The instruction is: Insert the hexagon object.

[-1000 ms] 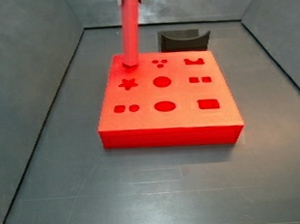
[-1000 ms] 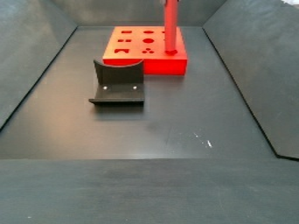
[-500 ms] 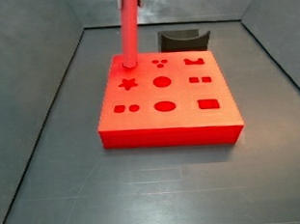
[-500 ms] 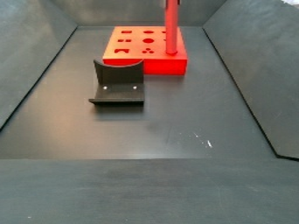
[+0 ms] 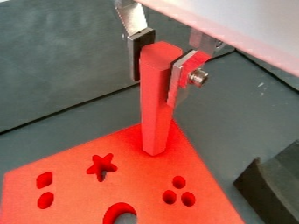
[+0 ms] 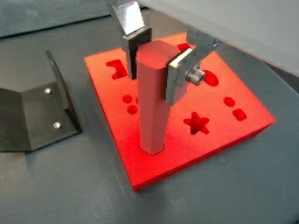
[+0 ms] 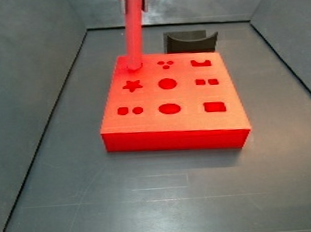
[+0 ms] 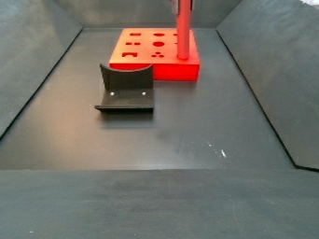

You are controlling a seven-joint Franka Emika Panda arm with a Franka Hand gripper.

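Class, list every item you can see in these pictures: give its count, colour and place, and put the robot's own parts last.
Hexagon object: one, red, upright between the gripper's fingers, lower end at a corner of the block.
Block: one, red, flat with shaped holes, on the floor toward the back of the bin.
Fixture: one, dark, on the floor beside the block.
Bin floor: one, dark grey, under everything.
Gripper: one, silver fingers with dark pads, above the block's corner, shut on the rod's top.

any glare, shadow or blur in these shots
In a wrist view the red block glows overexposed around the hexagon object, and the tool is shut on it; in a side view pale glare specks mark the floor; no evident motion blur.
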